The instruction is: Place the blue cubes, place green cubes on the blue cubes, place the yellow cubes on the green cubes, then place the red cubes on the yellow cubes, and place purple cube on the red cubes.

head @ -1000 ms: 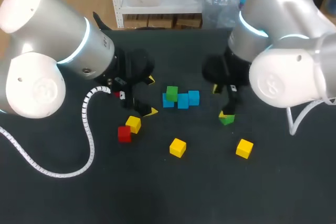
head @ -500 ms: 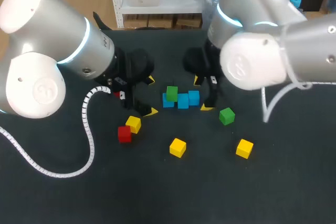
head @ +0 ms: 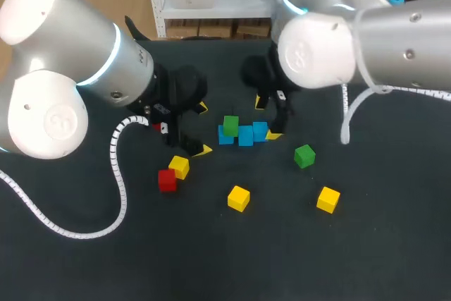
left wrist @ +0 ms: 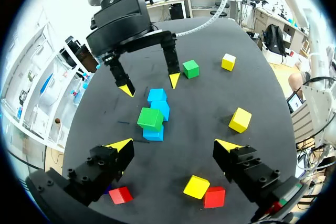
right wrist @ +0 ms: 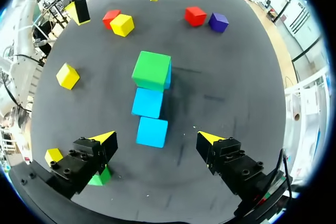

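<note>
Head view — left gripper point(head: 204, 130), right gripper point(head: 267, 118) wide, smooth green cube point(head: 230, 125) atop blue cubes point(head: 245, 135)

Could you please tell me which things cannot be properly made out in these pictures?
Purple cube: absent from head view, behind the left arm.
Loose green cube: right wrist view, half under a finger.
Third blue cube: head view, largely covered by stacked green cube.

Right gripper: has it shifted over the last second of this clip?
Yes. The right gripper has moved leftward in the head view, away from the loose green cube to the right end of the blue cubes.
</note>
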### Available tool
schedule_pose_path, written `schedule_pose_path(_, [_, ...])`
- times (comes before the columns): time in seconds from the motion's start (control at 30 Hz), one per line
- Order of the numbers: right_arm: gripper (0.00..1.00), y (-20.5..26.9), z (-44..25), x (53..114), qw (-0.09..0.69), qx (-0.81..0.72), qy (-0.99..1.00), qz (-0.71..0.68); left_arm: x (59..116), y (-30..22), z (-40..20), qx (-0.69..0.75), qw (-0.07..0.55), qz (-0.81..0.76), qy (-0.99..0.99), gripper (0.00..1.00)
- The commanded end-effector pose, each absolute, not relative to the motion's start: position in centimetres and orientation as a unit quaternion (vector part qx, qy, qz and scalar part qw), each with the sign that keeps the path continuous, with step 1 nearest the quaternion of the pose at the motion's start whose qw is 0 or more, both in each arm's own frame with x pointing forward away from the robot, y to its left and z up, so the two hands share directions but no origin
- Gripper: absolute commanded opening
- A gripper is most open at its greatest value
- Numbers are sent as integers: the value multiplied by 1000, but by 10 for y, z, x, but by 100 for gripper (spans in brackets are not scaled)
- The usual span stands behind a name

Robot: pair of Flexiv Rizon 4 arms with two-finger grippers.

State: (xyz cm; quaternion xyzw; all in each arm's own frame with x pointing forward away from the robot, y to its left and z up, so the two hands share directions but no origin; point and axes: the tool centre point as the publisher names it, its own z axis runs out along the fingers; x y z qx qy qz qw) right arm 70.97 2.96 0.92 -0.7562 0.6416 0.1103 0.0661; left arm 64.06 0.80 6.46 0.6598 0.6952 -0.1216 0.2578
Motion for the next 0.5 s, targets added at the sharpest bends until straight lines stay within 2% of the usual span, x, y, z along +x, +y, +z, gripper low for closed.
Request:
schedule_pose_path(0.03, [100, 36, 5, 714, 54, -759, 638, 116, 641, 10, 64, 661, 260, -124, 693, 100])
schedule_pose_path(0.5, [100, 35, -9, 716, 50, -752, 649, 106, 641, 10, 64, 661, 260, -124, 693, 100])
